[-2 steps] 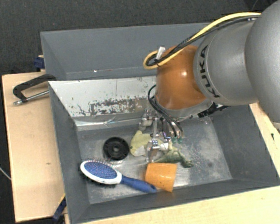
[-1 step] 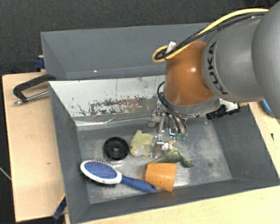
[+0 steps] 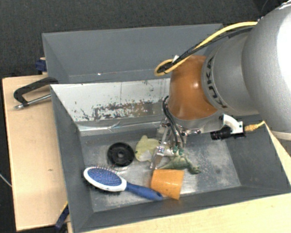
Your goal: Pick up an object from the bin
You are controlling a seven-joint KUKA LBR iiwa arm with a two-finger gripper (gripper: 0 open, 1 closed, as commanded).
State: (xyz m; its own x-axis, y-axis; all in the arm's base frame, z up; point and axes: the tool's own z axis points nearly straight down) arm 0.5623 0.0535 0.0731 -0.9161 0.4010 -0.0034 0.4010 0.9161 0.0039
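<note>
Low in the frame, a blue hairbrush (image 3: 107,179) lies with its handle against an orange cup (image 3: 168,183) tipped on its side. Just above the cup, mid-frame, the claw (image 3: 161,153) is down between a dark green scrap (image 3: 186,164) and a pale yellowish lump (image 3: 146,146). Whether it is apart or together, I cannot tell. A black disc (image 3: 120,154) sits to the left of them on the floor of the grey bin (image 3: 256,171).

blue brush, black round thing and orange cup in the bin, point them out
blue brush (image 3: 104,178), camera view, on its oval bristle head
black round thing (image 3: 120,154), camera view, on its middle
orange cup (image 3: 168,183), camera view, on its side wall
</note>
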